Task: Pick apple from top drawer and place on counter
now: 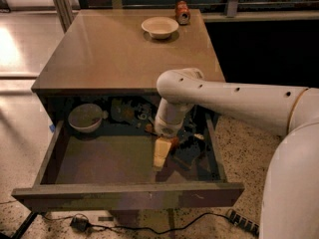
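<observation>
The top drawer (124, 195) stands pulled open below the tan counter (124, 54). My white arm reaches from the right, over the drawer's right half, and bends down into it. The gripper (161, 156) hangs inside the drawer, right of its middle and near the floor. A small red-orange bit, which looks like the apple (174, 141), shows right beside the gripper at its right. The wrist and dark clutter hide most of it. I cannot tell whether the gripper touches it.
A pale bowl (85, 117) sits in the drawer's back left corner. Dark mixed objects (189, 153) lie at the drawer's back and right. On the counter's far edge stand a cream bowl (159, 27) and a red-brown can (182, 12). A cable (79, 223) lies on the floor in front.
</observation>
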